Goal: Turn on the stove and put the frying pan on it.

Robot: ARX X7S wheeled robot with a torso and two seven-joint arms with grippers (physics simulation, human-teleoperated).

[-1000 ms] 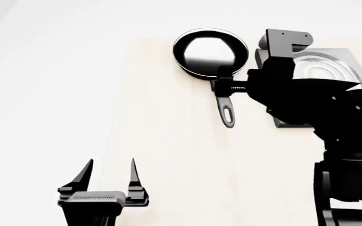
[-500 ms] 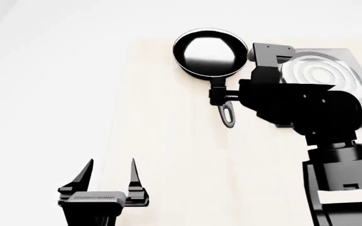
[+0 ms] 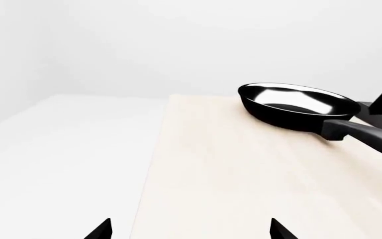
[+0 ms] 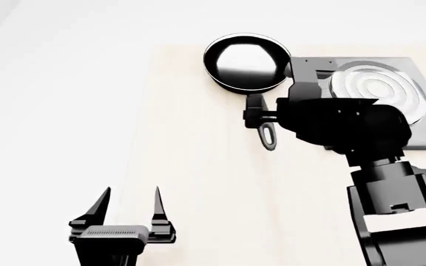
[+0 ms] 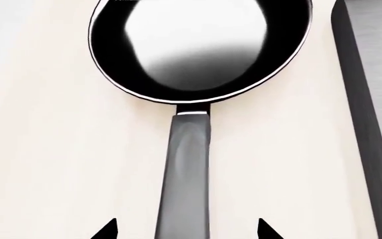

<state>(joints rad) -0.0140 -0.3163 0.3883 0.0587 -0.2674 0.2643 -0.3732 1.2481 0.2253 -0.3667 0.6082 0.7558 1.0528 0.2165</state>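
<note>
Pale table (image 4: pixel 198 183) bears frying pan (image 4: pixel 246 61), apparently stove (image 4: pixel 412 119).

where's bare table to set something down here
Bare wood runs from the frying pan and its handle toward the left gripper at the table near edge. It is crowded at the far right: pan, stove and right gripper astride the handle.

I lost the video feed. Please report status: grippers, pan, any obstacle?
Right gripper open, astride the frying pan handle, not closed. Left gripper open, idle, far from pan. Pan on table beside the stove, not on it. No obstacle seen.
</note>
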